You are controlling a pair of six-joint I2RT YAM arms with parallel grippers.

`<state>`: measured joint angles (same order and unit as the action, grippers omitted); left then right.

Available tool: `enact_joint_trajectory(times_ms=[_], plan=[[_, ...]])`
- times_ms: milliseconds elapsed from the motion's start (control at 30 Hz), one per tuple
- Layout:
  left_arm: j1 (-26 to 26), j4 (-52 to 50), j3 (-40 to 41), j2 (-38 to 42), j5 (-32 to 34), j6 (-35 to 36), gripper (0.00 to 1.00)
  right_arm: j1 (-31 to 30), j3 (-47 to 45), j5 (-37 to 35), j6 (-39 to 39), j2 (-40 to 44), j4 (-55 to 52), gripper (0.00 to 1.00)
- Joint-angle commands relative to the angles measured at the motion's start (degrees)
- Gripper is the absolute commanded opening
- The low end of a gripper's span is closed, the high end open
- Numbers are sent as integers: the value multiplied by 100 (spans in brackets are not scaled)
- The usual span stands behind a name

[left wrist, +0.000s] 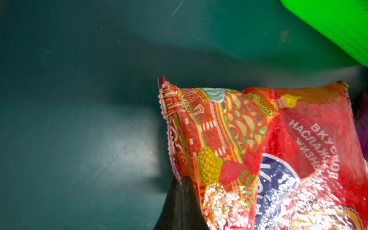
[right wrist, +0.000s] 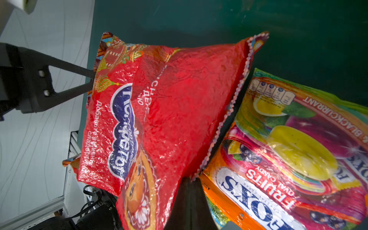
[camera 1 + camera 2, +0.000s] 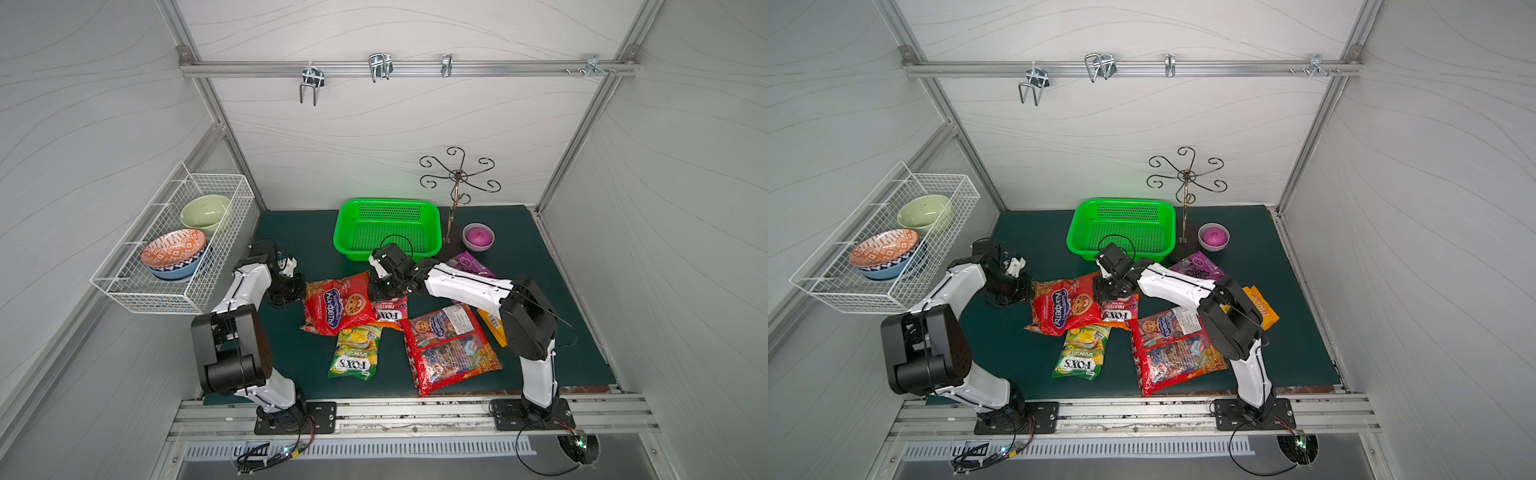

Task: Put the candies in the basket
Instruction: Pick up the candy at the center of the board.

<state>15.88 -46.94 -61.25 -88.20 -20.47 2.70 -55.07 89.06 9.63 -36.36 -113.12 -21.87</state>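
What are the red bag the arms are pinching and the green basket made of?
Big red candy bag: likely thin plastic film, glossy; it crinkles, glints, zigzag sealed edge. Bright green rectangular basket: looks like moulded hard plastic, smooth; perforated walls, rolled rim.

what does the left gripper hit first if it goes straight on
The left gripper is shut on the red bag, so that bag first; beyond it probably the table top, depth unclear.

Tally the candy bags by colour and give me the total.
Red bags: 2
Orange bag: 1
Green bag: 1
Purple bag: 1
Yellow bag: 1
Total: 6, none in the basket
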Motion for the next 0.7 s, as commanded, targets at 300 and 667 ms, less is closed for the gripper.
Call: enact_joint_trajectory(times_ms=[300,667], plan=[[40,-767,-943,520,-627,-353,0,108,121,-598,630,1215,-58,0],[-911,-866,-2161,139,-816,-1167,0,690,405,-500,611,1302,-295,0]])
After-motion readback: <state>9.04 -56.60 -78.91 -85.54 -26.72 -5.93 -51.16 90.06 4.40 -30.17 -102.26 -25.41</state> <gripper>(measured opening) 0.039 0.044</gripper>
